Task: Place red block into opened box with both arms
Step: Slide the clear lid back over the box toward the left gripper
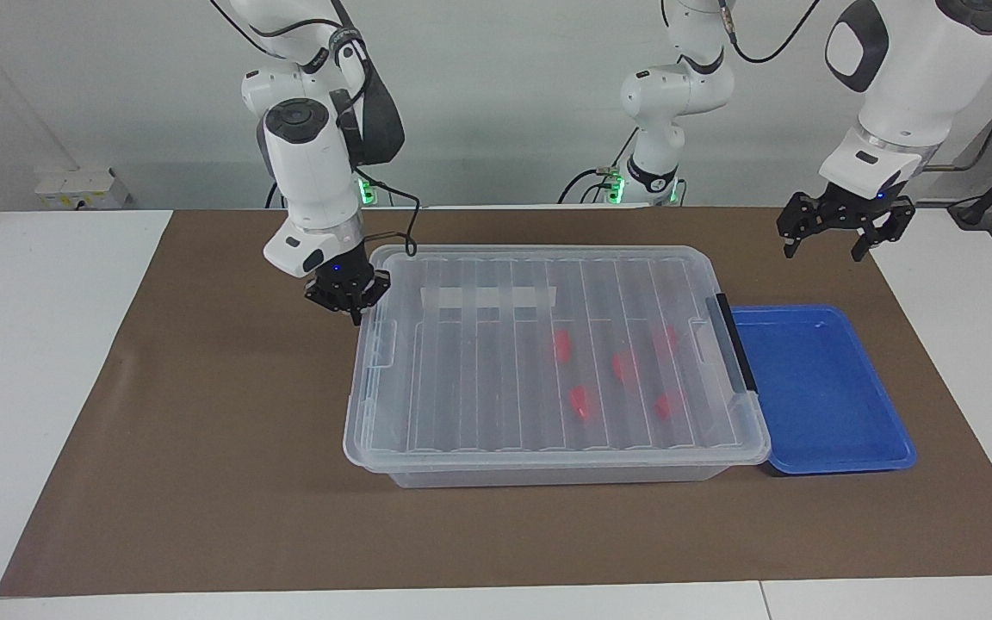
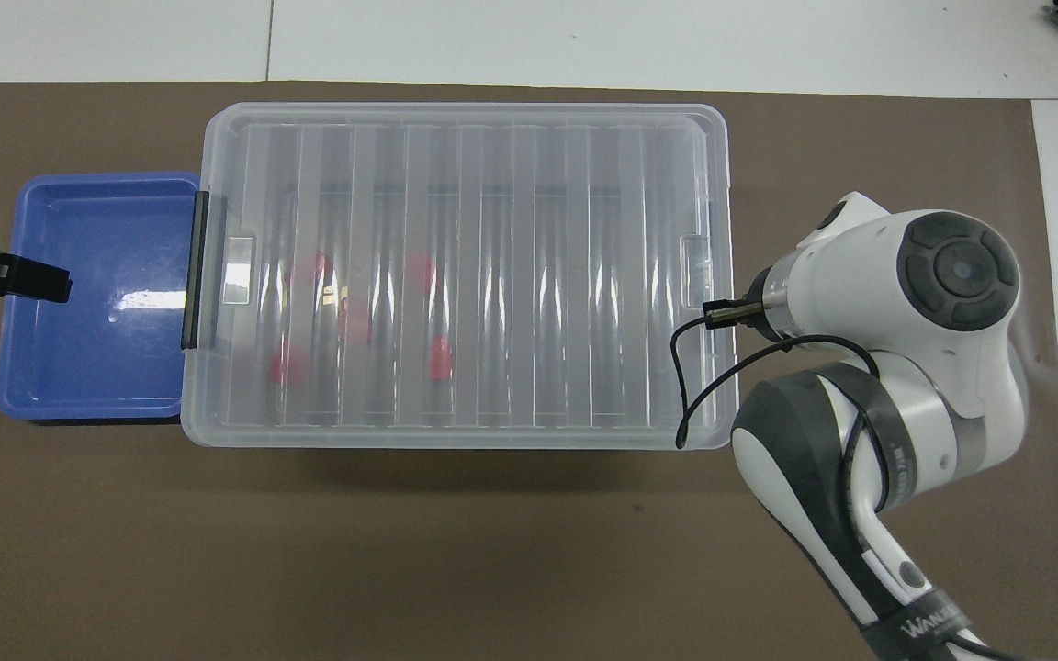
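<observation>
So we've got the clear storage bin point(image 1: 548, 370) mid-table with its ribbed lid point(image 2: 465, 266) sitting square on top. Beside it, toward the left arm's end, there's a blue tray point(image 1: 823, 392). Our right gripper point(image 1: 348, 297) is pinched shut at the lid's end edge, the left gripper point(image 1: 840, 226) hangs spread wide above the mat. Five red blocks point(image 1: 578, 403) are inside the bin.

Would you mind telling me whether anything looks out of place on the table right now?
Nothing stands out: the lid sits squarely on the clear box, the red blocks lie inside, and the blue tray rests beside it.
</observation>
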Motion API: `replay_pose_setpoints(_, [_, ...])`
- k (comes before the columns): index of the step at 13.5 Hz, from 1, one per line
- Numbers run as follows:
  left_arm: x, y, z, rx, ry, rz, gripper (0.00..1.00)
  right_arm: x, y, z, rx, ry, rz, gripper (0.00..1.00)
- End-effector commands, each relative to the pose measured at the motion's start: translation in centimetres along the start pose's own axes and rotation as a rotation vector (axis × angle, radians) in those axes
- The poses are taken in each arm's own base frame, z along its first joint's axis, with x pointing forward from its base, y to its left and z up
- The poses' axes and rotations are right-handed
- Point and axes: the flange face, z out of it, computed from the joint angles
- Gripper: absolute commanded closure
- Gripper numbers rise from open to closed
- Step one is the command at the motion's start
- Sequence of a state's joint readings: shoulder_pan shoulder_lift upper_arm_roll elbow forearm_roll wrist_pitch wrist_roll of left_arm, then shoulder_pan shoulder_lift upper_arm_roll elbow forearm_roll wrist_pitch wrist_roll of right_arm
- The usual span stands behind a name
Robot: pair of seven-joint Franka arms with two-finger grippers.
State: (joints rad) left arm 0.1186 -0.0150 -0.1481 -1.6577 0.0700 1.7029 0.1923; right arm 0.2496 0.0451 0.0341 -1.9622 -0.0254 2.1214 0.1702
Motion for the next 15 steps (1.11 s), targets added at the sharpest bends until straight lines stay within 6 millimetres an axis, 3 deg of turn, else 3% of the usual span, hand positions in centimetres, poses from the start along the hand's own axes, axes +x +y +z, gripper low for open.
replay_pose_setpoints(1, [-1.0,0.0,-0.2,-0.009,-0.003,-0.004,0.0,0.1,0.1,-0.1,0.012,0.014,-0.006,1.0])
replay_pose_setpoints(7, [-1.0,0.0,-0.2,-0.009,-0.003,-0.004,0.0,0.2,0.7,-1.4,0.016,0.031,0.012,1.0])
replay_pose_setpoints(10, [-1.0,0.1,-0.2,-0.009,-0.003,-0.002,0.0,0.0,4.0,-3.3,0.01,0.037,0.073,1.0])
replay_pose_setpoints(11, [-1.0,0.1,-0.1,-0.009,-0.004,-0.002,0.0,-0.2,5.6,-3.9,0.005,0.03,0.101,0.4])
replay_pose_setpoints(12, [-1.0,0.1,-0.1,-0.009,-0.004,-0.002,0.0,-0.3,7.0,-4.4,0.002,0.036,0.125,0.0])
replay_pose_setpoints(15, [-1.0,0.1,-0.1,-0.009,-0.004,-0.002,0.0,-0.8,11.4,-7.1,-0.011,0.015,0.206,0.0])
